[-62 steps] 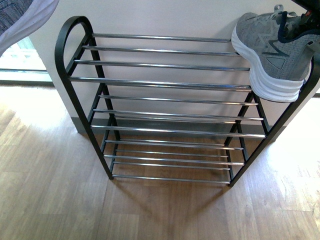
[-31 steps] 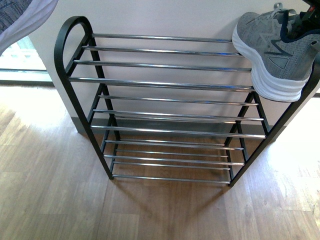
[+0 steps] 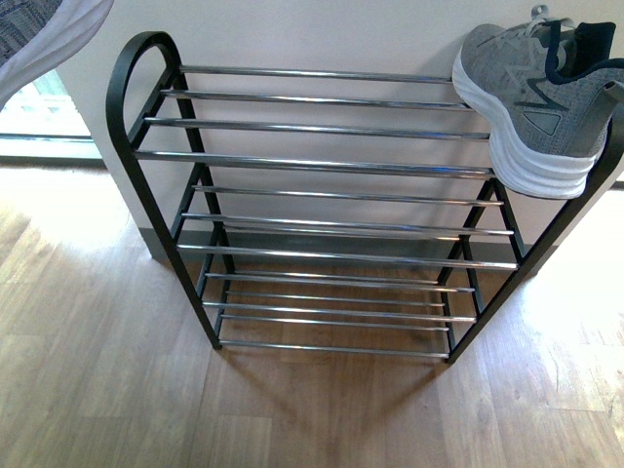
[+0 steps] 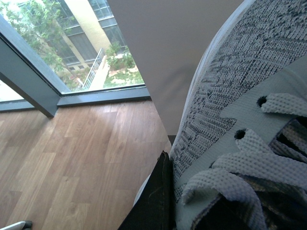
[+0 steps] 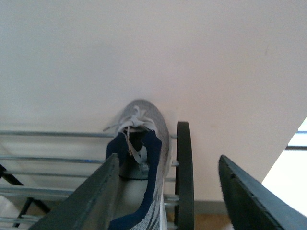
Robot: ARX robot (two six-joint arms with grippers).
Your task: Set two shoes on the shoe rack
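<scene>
The shoe rack (image 3: 312,162) stands against the wall, with a black frame and chrome bars. One grey sneaker (image 3: 531,107) rests on the right end of its top tier, toe to the wall, heel past the front bar. In the right wrist view this sneaker (image 5: 144,143) lies beside the rack's black end loop (image 5: 184,167). My right gripper (image 5: 168,201) hangs open behind its heel, touching nothing. A second grey sneaker (image 4: 230,120) fills the left wrist view, and my left gripper (image 4: 192,211) is shut on it by the laces. Its sole shows at the front view's top left corner (image 3: 44,34).
A wooden floor (image 3: 117,390) spreads in front of the rack. A pale wall (image 3: 322,34) backs it. A floor-level window (image 4: 72,48) lies to the left of the rack, its sill at the floor (image 3: 44,146).
My right gripper has opened, moved up from the sneaker on the top tier and drawn back out of the front view. That sneaker has settled slightly. The held sneaker has barely moved.
</scene>
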